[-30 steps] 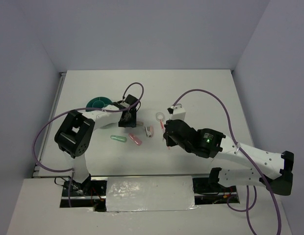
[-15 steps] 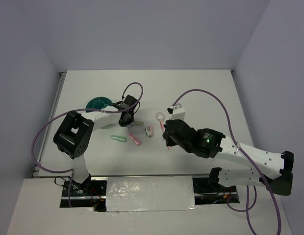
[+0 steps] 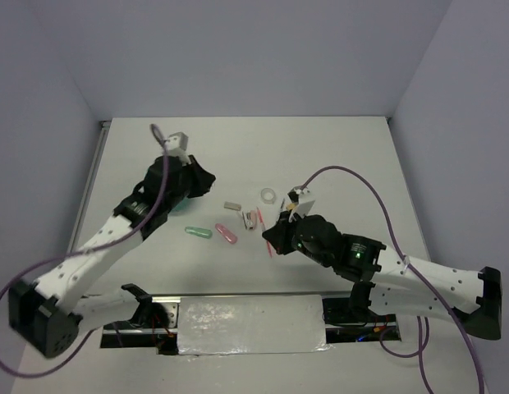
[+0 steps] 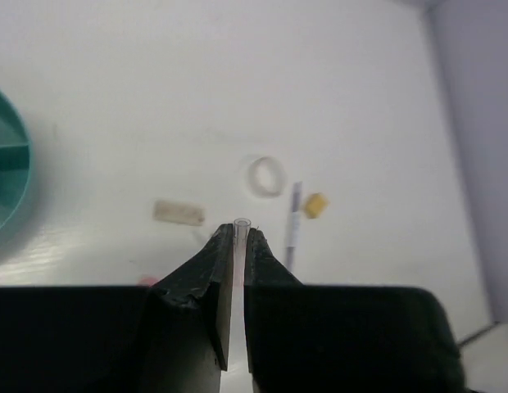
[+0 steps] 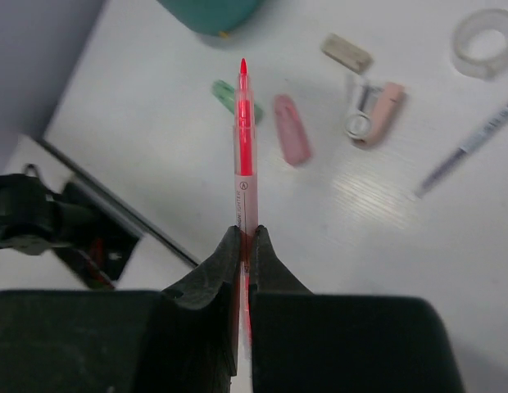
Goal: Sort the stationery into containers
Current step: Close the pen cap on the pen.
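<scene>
Right wrist view: our right gripper (image 5: 244, 237) is clamped on the red-pink pen (image 5: 244, 139), whose long axis points up-frame toward the teal organiser cup (image 5: 209, 12) at the top edge. Our left gripper (image 4: 235, 236), nearer that cup, pinches a thin clear tube (image 4: 241, 223); the cup sits at its frame's left edge.

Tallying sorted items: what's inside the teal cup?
Left wrist view shows two compartments of the teal cup, nothing in them. The rest is cropped; from above the left arm covers most of it.
</scene>
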### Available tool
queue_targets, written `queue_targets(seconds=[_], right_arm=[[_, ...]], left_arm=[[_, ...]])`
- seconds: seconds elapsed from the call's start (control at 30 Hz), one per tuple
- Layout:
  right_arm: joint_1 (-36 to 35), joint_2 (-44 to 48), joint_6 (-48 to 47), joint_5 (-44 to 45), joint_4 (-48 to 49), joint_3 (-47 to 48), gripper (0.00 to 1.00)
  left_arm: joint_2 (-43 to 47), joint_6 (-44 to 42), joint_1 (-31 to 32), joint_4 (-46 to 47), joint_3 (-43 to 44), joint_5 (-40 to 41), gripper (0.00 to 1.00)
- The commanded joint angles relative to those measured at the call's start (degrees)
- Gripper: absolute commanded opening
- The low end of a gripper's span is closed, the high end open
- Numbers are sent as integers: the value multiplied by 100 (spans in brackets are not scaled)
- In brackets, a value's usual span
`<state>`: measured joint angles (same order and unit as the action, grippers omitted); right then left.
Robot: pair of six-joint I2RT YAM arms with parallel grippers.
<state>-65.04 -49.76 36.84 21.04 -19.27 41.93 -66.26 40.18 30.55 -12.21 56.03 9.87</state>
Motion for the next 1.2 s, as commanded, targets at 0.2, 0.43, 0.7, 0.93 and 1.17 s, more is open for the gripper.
queue_targets(seconds=[0.2, 0.43, 0.7, 0.93, 1.17], right_arm=[[-667, -209, -273, -892, 3349, -695, 0], [-1266, -587, -818, 119, 3545, -222, 0], [-1354, -816, -836, 357, 3438, -54, 0], [-1354, -746, -994, 436, 3298, 78, 0], [-1354, -816, -1100, 410, 3263, 254, 0]], left_arm=[[2556, 903, 13, 3310, -1981, -1469, 0], [3189, 1474, 22, 3928, -2483, -2015, 0], [3541, 1703, 22, 3954, -2580, -2129, 0], [3646, 1686, 22, 3779, -2641, -2138, 0], [3681, 1554, 22, 3568, -2632, -2130, 0]])
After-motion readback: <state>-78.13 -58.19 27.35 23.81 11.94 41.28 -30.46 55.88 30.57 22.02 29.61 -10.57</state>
